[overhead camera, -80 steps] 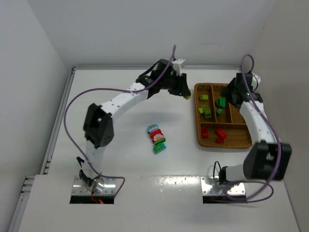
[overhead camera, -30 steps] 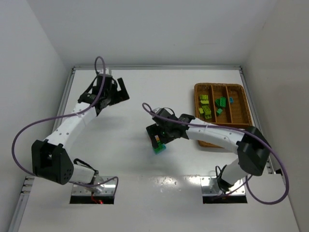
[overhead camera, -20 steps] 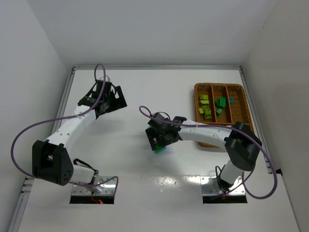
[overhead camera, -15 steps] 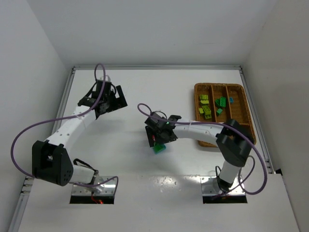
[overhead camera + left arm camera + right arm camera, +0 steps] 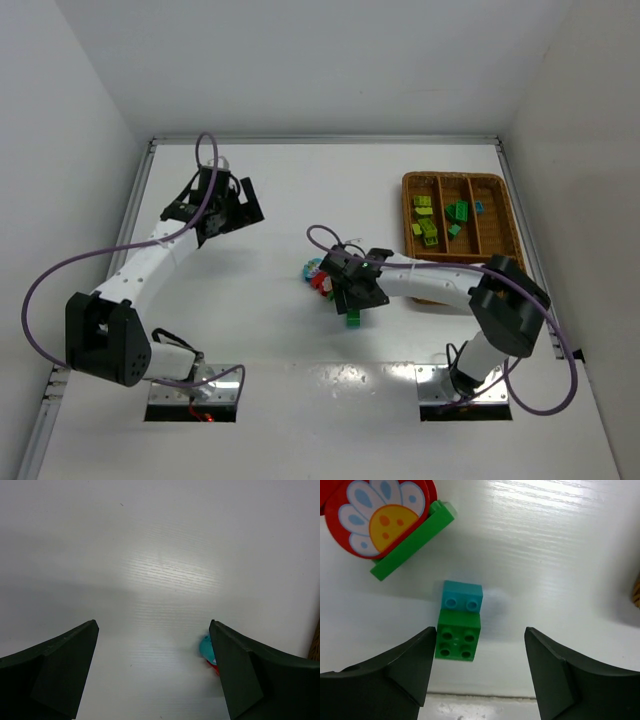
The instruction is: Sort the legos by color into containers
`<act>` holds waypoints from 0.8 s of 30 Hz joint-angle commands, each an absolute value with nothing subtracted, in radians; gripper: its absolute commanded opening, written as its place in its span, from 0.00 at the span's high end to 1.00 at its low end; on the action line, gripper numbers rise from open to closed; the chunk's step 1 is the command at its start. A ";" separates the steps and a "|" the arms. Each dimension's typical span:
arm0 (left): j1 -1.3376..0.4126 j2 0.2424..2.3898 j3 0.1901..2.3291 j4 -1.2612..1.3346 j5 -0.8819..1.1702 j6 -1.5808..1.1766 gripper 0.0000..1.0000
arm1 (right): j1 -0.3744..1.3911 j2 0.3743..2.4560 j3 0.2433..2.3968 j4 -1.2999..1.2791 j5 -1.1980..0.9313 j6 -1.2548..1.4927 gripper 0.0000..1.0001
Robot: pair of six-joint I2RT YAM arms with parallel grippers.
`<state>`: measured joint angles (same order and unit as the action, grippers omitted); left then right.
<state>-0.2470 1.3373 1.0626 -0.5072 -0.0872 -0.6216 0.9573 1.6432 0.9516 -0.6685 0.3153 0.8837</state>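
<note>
A dark green lego (image 5: 458,641) with a teal lego (image 5: 462,596) joined to its far side lies on the white table, apart from a red flower-printed piece (image 5: 380,517) on a green plate (image 5: 412,540). My right gripper (image 5: 480,632) is open around the dark green lego, which sits close beside the left finger (image 5: 400,675). In the top view the same green lego (image 5: 353,318) is just below the right gripper (image 5: 352,303), with the remaining cluster (image 5: 317,275) to its left. My left gripper (image 5: 228,203) hovers open and empty at the far left.
The wicker tray of containers (image 5: 507,215) stands at the right, holding lime green legos (image 5: 425,225), dark green legos (image 5: 457,212) and a teal one (image 5: 479,207). The right forearm crosses the tray's near end. The table's front edge (image 5: 470,697) runs just below the green lego.
The right gripper has moved left and toward the near edge, its jaws narrowing. The green and teal bricks now lie apart from the flower stack. The left arm has moved to the far left.
</note>
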 commanded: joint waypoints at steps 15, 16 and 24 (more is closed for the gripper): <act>-0.249 1.295 1.052 -0.472 -0.054 -0.630 0.00 | 0.934 1.575 0.857 -0.557 0.183 0.870 0.50; -0.249 1.286 1.043 -0.472 -0.054 -0.630 0.00 | 0.934 1.575 0.857 -0.557 0.183 0.870 0.54; -0.249 1.285 1.043 -0.472 -0.035 -0.630 0.00 | 0.934 1.586 0.857 -0.537 0.183 0.841 0.68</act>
